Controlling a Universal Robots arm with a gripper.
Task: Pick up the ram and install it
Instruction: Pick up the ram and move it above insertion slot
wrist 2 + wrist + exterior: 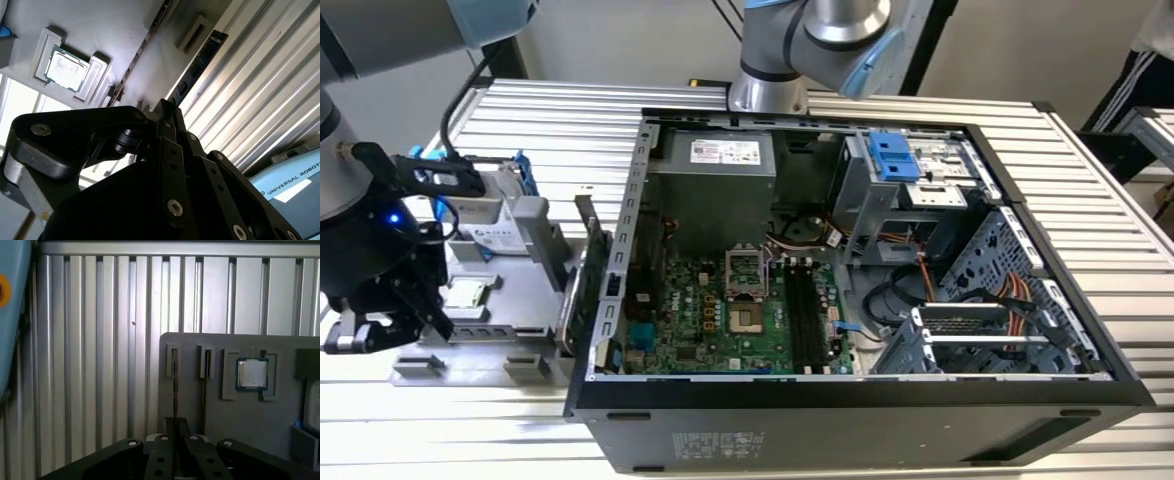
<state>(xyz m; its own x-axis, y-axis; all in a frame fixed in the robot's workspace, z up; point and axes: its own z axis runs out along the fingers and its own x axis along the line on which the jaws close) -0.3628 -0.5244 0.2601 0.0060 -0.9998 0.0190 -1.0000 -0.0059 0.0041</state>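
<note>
The ram [175, 390] is a thin dark stick held in my gripper, lifted clear above its empty slot near the edge of the grey parts tray [200, 405]. In the second wrist view the ram [200, 65] runs out beyond the black fingertips. My gripper [176, 426] sits over that slot with its fingers drawn together on the stick. In the exterior view the gripper [374, 325] hangs low at the tray's [520, 350] left edge, to the left of the open computer case [1067, 300]. The long black memory slots [803, 320] lie on the green motherboard inside the case.
On the tray are a square processor chip [251, 374], a second narrow slot [205, 365], a silver drive in a blue frame [494, 215] and a green card [594, 265] standing beside the case wall. Ribbed metal table [547, 110] surrounds everything.
</note>
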